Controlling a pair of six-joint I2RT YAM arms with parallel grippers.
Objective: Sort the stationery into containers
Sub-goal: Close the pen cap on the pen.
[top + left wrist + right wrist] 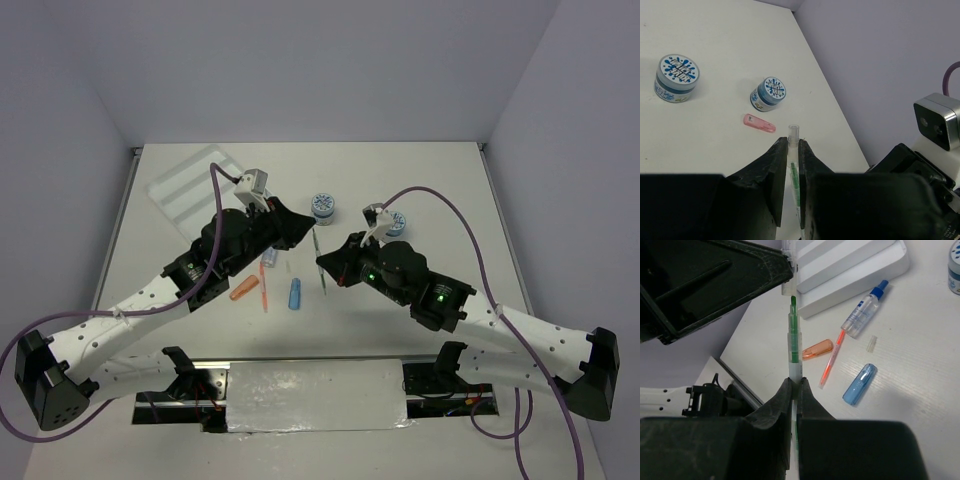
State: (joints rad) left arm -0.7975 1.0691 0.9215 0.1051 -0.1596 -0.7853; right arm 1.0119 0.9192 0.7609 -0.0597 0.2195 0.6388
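Both grippers are shut on parts of one thin grey-green pen [321, 282], held well above the table. My left gripper [308, 224] [792, 142] pinches its separate clear cap, which pokes out past the fingertips. My right gripper [322, 262] [795, 381] clamps the barrel nearer its other end, and the pen [795, 340] runs from it toward the left fingers. The white four-channel tray [195, 185] [850, 265] lies at the far left. An orange pen [831, 360], orange cap [817, 348], blue cap [860, 384] and blue-capped bottle [863, 315] lie on the table.
Two blue-white pots [323, 207] [394, 223] stand beyond the grippers, with a pink cap [759, 123] near the smaller one. A tiny clear cap [871, 343] lies beside the bottle. Walls close in the table on three sides.
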